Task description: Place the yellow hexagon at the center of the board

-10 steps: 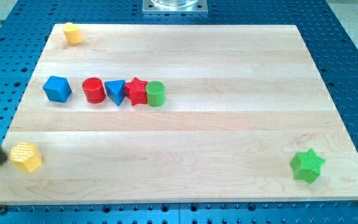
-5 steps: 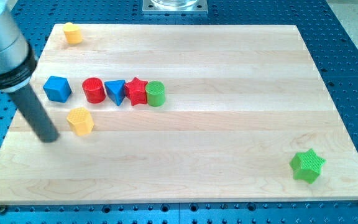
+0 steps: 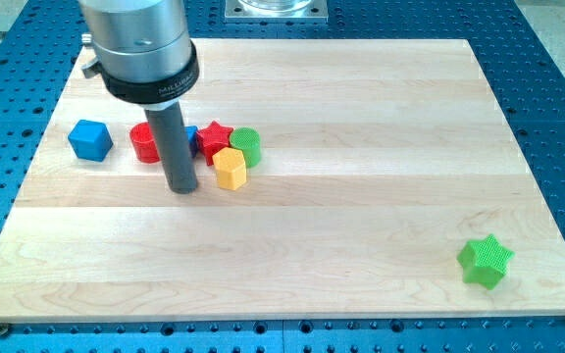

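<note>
My tip stands just left of the yellow hexagon; no gripper, nothing held. Light, rigid, likely free-sliding: push its left face.

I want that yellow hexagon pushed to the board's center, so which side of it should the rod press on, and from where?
Press the yellow hexagon's left face, coming from the view's left, where my tip already sits just beside it. The center lies to its right, and that way is open. The red star and green cylinder crowd its top edge, so avoid pushing upward.
</note>
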